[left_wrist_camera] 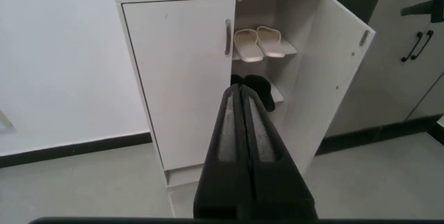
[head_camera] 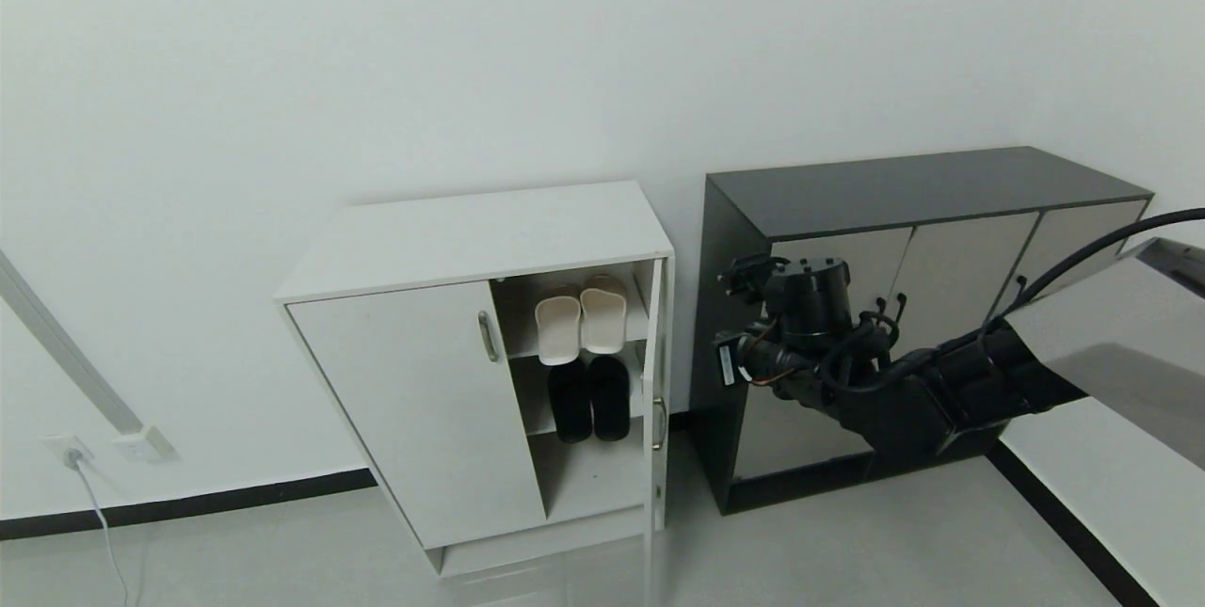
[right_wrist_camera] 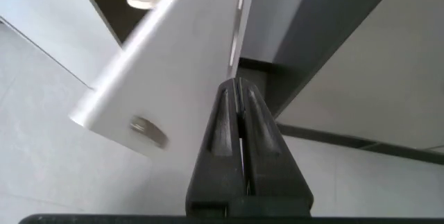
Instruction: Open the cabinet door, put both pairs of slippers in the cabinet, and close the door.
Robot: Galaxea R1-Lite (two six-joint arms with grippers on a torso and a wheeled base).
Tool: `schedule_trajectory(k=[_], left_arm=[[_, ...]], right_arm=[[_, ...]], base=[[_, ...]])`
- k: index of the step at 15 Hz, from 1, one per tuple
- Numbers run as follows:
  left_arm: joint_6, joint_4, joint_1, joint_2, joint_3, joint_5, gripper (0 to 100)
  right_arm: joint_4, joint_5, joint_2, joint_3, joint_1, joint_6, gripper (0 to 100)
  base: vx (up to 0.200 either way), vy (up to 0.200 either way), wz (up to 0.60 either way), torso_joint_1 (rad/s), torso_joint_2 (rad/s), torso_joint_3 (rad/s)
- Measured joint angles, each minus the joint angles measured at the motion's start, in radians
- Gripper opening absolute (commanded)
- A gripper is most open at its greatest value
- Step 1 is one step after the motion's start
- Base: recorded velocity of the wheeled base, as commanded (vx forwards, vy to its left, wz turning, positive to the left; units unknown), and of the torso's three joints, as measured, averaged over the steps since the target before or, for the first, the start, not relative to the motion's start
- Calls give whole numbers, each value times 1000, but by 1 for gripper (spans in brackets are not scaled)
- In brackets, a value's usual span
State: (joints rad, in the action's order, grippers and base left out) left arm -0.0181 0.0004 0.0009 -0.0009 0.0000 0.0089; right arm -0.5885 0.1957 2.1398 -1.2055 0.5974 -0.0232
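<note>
Facing closing step, slippers [head_camera: 581, 325] shelved. Holding right fingers [right_wrist_camera: 227, 116], left fingers [left_wrist_camera: 231, 116] pinched together, empty. Needing door [head_camera: 653, 381] push from 3 o'clock.

Inside the cabinet [head_camera: 414, 400], 1 slipper pair [head_camera: 581, 325] sits above the other pair [head_camera: 590, 400].

No word, number or sign can be read anywhere in the room. A small white sticker [head_camera: 727, 365] on the wrist end of the robot's right arm [head_camera: 927, 392] carries dark print, too small to make out. It faces the open door [head_camera: 652, 456] of the white cabinet [head_camera: 471, 240].
</note>
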Motion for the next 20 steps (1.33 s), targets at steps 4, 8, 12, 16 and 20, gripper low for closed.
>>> schedule_trajectory(k=[4,8,12,16,20], left_arm=[[-1,0,0,0,0,0,0],[0,0,-1,0,0,0,0],[1,0,0,0,0,0,0],[1,0,1,0,0,0,0],[3,0,0,0,0,0,0]], right_arm=[[-3,-5,-3,25,10,-1,0],[-104,-5,-5,54,11,7,0],[-120,3,-29,117,10,12,0],[-120,26,-77,176,7,4,0],[-138,27,-160,325,9,4,0]], base=[[0,0,600,1,5,2],[0,0,0,0,0,0],[0,0,0,0,0,0],[50,0,0,2,1,1],[200,0,0,-4,1,6]])
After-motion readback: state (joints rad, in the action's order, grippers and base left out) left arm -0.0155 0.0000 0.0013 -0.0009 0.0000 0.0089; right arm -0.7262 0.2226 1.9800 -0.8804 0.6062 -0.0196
